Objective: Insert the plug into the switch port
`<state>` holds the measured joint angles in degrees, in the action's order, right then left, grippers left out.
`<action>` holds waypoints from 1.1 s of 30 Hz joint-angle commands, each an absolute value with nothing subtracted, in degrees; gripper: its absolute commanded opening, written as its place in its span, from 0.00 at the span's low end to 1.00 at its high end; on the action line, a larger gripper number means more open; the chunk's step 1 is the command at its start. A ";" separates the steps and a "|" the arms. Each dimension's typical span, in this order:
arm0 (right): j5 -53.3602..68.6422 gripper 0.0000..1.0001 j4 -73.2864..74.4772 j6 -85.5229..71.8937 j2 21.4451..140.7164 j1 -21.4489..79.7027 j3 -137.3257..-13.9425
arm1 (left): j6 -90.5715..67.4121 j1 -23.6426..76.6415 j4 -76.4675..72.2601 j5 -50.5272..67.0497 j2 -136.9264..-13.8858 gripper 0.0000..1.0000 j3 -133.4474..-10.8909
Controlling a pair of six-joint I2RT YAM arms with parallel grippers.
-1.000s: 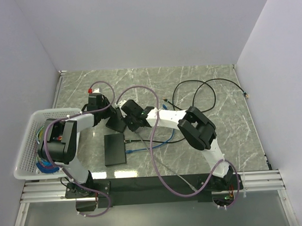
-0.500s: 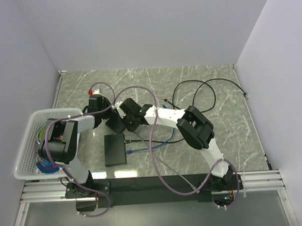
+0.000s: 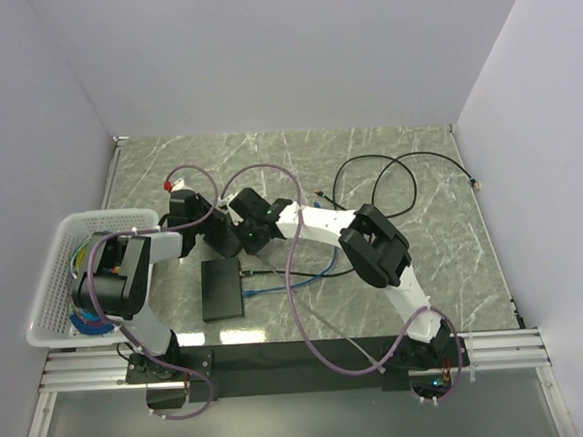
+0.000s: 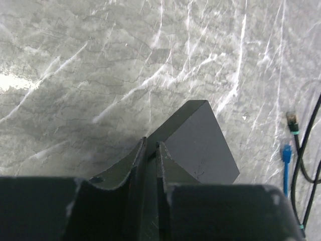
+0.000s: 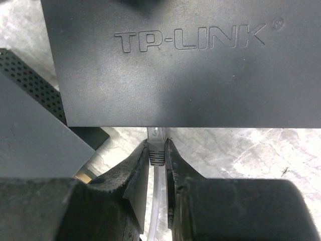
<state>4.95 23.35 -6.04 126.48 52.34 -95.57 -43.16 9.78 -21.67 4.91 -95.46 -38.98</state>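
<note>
Right claw (image 5: pixel 156 142) clamped narrow on the grey plug (image 5: pixel 156 153) | plug tip meets the near edge of the TP-LINK switch (image 5: pixel 165 65) | left claw (image 4: pixel 149 150) narrow, against the switch's edge | switch sits left of table centre, just beyond a flat black box (image 3: pixel 222 289)

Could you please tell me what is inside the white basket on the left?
In the white basket, a blue cable coil lies at the near end and some coloured wires farther back. The left arm covers the middle, so anything there is hidden.
</note>
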 commanded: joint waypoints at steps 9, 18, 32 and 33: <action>-0.26 0.00 12.65 -7.04 133.94 49.04 -110.38 | -46.85 13.36 -9.23 18.10 -97.91 0.13 -31.38; -1.31 0.20 15.12 -4.48 134.84 49.04 -113.04 | -47.55 13.54 -7.39 16.09 -97.30 0.06 -32.51; -0.18 0.79 8.00 -6.24 120.33 50.01 -86.85 | -48.17 13.10 2.98 3.26 -94.57 0.08 -43.23; -0.18 0.81 7.65 -6.59 118.67 50.27 -85.79 | -48.16 12.92 3.42 2.82 -95.53 0.09 -44.63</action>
